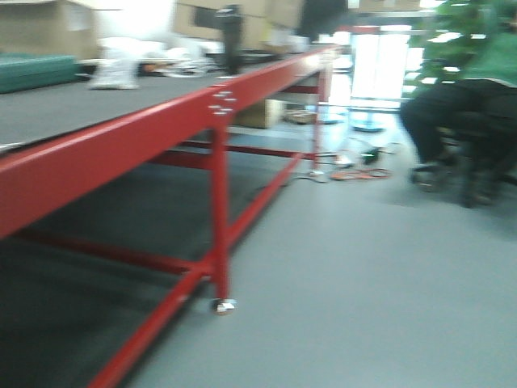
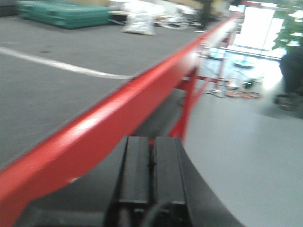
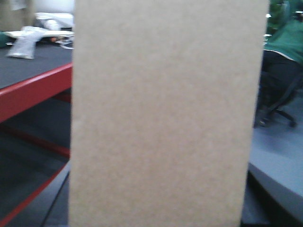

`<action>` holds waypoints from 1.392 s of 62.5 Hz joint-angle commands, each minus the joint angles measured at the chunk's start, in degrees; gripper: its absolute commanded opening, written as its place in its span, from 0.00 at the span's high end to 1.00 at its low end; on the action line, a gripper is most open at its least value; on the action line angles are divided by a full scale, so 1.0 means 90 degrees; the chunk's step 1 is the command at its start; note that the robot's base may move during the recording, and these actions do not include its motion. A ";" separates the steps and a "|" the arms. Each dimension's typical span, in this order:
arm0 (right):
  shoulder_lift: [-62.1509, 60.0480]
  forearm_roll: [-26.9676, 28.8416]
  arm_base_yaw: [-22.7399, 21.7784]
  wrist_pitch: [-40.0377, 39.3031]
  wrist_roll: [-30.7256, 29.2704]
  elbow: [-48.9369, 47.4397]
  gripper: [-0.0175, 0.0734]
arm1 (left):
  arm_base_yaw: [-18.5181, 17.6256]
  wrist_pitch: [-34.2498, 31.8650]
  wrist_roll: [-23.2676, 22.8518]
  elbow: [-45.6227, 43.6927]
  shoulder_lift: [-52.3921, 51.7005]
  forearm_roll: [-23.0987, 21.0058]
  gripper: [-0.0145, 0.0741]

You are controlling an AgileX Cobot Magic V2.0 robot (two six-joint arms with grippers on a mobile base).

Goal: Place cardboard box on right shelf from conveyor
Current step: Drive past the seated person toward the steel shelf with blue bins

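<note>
Right wrist, box (image 3: 165,113): tan cardboard, smooth, seemingly unmarked
Belt (image 2: 57,90): dark grey, rough
Left gripper (image 2: 151,142): pressed together
Right gripper: unseen

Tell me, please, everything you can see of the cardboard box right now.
The cardboard box shows only in the right wrist view, where one broad face fills the middle of the picture from top to bottom. The face is plain tan, matte and smooth, with no label, tape or print. Its side edges run nearly vertical; its ends are cut off, so what grips or supports it cannot be seen. It sits close to the camera, hiding part of the red table frame and the seated person behind.
</note>
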 commanded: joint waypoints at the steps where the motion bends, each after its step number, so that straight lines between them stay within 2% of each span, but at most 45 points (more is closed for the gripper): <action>1: 0.0073 -0.0129 -0.0025 -0.0617 -0.0071 -0.0186 0.41 | -0.0020 -0.0534 -0.0032 -0.0018 -0.0065 -0.0030 0.97; 87: 0.0067 -0.0129 -0.0025 -0.0617 -0.0071 -0.0186 0.41 | -0.0020 -0.0534 -0.0032 -0.0018 -0.0065 -0.0030 0.97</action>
